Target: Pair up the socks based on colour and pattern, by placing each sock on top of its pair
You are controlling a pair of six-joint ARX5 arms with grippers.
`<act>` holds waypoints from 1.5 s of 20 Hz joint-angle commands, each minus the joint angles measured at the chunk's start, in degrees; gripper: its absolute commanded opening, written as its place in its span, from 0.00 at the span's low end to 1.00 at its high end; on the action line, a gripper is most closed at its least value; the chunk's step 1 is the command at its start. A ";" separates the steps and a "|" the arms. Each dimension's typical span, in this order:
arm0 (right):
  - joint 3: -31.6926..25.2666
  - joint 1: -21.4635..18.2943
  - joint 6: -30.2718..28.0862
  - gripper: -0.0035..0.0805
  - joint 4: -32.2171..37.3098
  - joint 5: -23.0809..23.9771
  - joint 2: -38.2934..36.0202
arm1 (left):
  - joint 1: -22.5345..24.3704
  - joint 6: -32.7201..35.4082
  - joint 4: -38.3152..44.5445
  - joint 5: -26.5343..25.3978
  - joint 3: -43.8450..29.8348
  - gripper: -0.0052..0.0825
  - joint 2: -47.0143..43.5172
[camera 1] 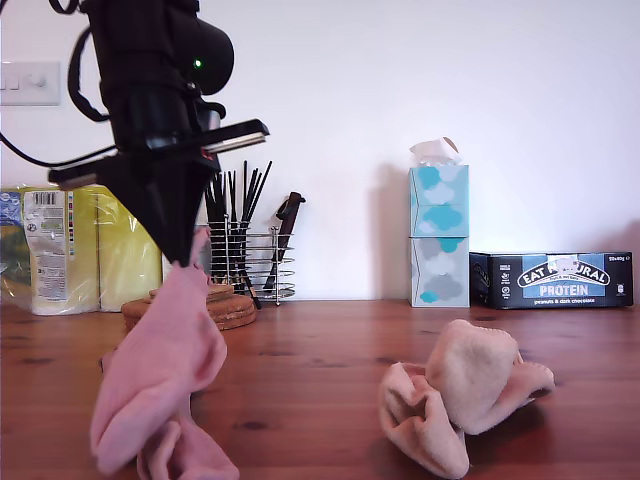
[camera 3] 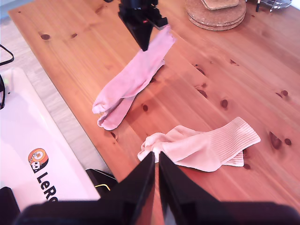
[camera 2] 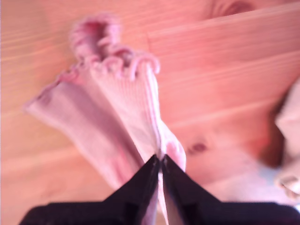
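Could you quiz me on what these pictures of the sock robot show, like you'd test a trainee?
1. True or false: my first gripper is shut on a dusty-pink sock.
2. Multiple choice: the cream-peach socks lie a) hanging from a gripper, b) piled together on the wooden table, c) inside the wire rack.
3. Fill the gap: in the exterior view, the tissue box stands beside a dark box printed with the word ____.

Key: 1 true; 2 b; 3 PROTEIN.
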 commanded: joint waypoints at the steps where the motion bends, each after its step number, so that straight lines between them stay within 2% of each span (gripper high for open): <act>1: -0.57 0.37 -0.35 0.03 0.55 -0.02 -0.13 | -0.26 -0.48 -0.79 -2.36 -0.57 0.03 1.64; 7: -0.57 0.98 -0.35 0.03 0.50 0.00 -0.13 | 1.09 -1.33 1.97 -4.35 -2.60 0.03 1.81; 12: -0.57 0.96 -0.33 0.03 0.35 -0.02 -0.13 | 2.47 -1.38 8.13 -4.31 -10.43 0.03 2.03; 15: -0.57 0.98 -0.33 0.03 0.35 -0.04 -0.13 | 3.96 -1.29 9.09 -4.96 -11.74 0.05 2.03; 16: -0.57 0.98 -0.33 0.03 0.33 -0.07 -0.13 | 4.44 -1.33 9.07 -4.96 -11.74 0.12 2.03; 19: -0.57 0.98 -0.31 0.03 0.31 -0.13 -0.13 | 4.83 -0.61 10.23 -4.98 -11.74 0.60 2.03; 20: -0.57 0.98 -0.31 0.03 0.31 -0.15 -0.13 | 4.83 -0.55 10.19 -4.96 -11.74 0.67 2.03; 21: -0.57 0.98 -0.31 0.03 0.31 -0.15 -0.13 | 4.79 -0.22 10.32 -4.94 -11.74 0.67 2.03; 23: -0.57 0.98 -0.31 0.03 0.31 -0.15 -0.13 | 4.52 0.48 10.95 -4.22 -11.74 0.63 2.03; 24: -0.57 0.98 -0.31 0.03 0.31 -0.15 -0.13 | 4.28 1.29 11.23 -3.48 -11.72 0.55 1.99; 26: -0.57 0.98 -0.31 0.03 0.33 -0.17 -0.13 | 3.69 2.51 11.52 -2.75 -11.72 0.30 1.97; 28: -0.57 0.98 -0.31 0.03 0.35 -0.17 -0.13 | 2.62 4.09 12.48 -4.52 -11.72 0.06 1.97; 30: -0.57 0.98 -0.31 0.03 0.33 -0.17 -0.13 | 1.33 5.01 12.83 -6.12 -11.72 0.04 1.97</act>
